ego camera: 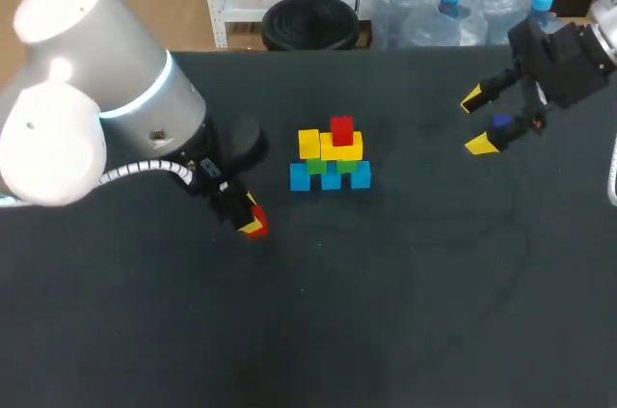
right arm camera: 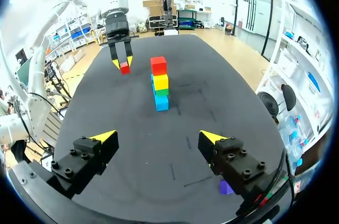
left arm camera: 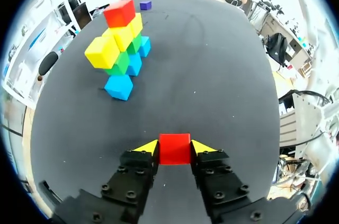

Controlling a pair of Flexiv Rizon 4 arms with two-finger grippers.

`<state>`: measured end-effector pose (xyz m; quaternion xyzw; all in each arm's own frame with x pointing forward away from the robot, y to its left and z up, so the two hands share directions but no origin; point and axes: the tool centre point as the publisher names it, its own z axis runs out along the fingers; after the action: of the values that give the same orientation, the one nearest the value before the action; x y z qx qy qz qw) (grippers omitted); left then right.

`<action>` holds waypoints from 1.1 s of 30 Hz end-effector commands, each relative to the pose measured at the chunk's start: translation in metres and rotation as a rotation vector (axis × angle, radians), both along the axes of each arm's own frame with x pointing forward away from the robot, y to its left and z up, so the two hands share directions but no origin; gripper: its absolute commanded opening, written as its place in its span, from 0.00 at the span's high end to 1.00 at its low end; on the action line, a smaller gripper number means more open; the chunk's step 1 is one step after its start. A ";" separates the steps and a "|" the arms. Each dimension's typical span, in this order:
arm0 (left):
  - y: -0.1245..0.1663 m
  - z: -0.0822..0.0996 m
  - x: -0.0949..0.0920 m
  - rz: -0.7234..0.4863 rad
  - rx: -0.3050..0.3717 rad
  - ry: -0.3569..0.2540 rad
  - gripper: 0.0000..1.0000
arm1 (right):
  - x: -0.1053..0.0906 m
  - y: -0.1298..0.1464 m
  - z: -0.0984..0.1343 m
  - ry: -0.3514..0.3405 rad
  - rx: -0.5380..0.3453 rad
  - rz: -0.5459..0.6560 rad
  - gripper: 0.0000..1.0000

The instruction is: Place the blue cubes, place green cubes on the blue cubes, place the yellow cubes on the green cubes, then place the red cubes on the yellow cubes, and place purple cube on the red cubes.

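Left gripper [left arm camera: 175, 147]: fingers clamped from both sides on a red cube [left arm camera: 175, 150], down by the black table [ego camera: 386, 312], near the stack. Right gripper [right arm camera: 158, 137]: fingers wide apart, holding nothing, well apart from the stack on its other side. The purple cube [ego camera: 500, 122] is on the table under it, close by one finger. Stack [ego camera: 331, 159], mid-table: three blue cubes [ego camera: 331, 179] in a row, two green cubes [ego camera: 315, 166] on them, yellow cubes [ego camera: 308, 143] above those, a second red cube [ego camera: 341, 129] topmost.
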<state>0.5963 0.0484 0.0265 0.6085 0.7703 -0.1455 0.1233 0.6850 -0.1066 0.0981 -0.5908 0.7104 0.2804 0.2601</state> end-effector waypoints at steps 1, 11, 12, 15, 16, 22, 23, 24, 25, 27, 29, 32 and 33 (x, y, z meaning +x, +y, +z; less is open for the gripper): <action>0.001 0.019 0.008 -0.022 0.028 0.021 1.00 | 0.001 0.000 -0.001 0.000 0.002 0.002 0.00; -0.002 0.053 0.028 -0.118 0.048 0.000 1.00 | 0.001 0.000 -0.001 0.000 0.002 0.002 0.00; -0.003 0.055 0.030 -0.131 0.054 -0.002 1.00 | 0.001 0.000 -0.001 0.000 0.002 0.002 0.00; -0.006 0.060 0.037 -0.167 0.062 -0.001 1.00 | 0.001 0.000 -0.001 0.000 0.002 0.002 0.00; -0.007 0.061 0.040 -0.178 0.065 -0.004 1.00 | 0.001 0.000 -0.001 0.000 0.002 0.002 0.00; -0.016 0.066 0.055 -0.247 0.074 -0.009 1.00 | 0.001 0.000 -0.001 0.000 0.002 0.002 0.00; -0.017 0.067 0.058 -0.256 0.074 -0.013 1.00 | 0.001 0.000 -0.001 0.000 0.002 0.002 0.00; -0.018 0.068 0.060 -0.263 0.077 -0.015 1.00 | 0.001 0.000 -0.001 0.000 0.002 0.002 0.00; -0.020 0.069 0.062 -0.268 0.080 -0.015 1.00 | 0.001 0.000 -0.001 0.000 0.002 0.002 0.00; -0.021 0.071 0.067 -0.279 0.080 -0.019 1.00 | 0.001 0.000 -0.001 0.000 0.002 0.002 0.00; -0.023 0.074 0.072 -0.283 0.079 -0.025 1.00 | 0.001 0.000 -0.001 0.000 0.002 0.002 0.00; -0.025 0.079 0.078 -0.290 0.075 -0.038 1.00 | 0.001 0.000 -0.001 0.000 0.002 0.002 0.00; -0.026 0.080 0.080 -0.291 0.080 -0.043 1.00 | 0.001 0.000 -0.001 0.000 0.002 0.002 0.00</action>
<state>0.6683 0.0252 0.1041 0.7181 0.6783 -0.1150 0.1047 0.6851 -0.1066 0.0980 -0.5908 0.7104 0.2804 0.2601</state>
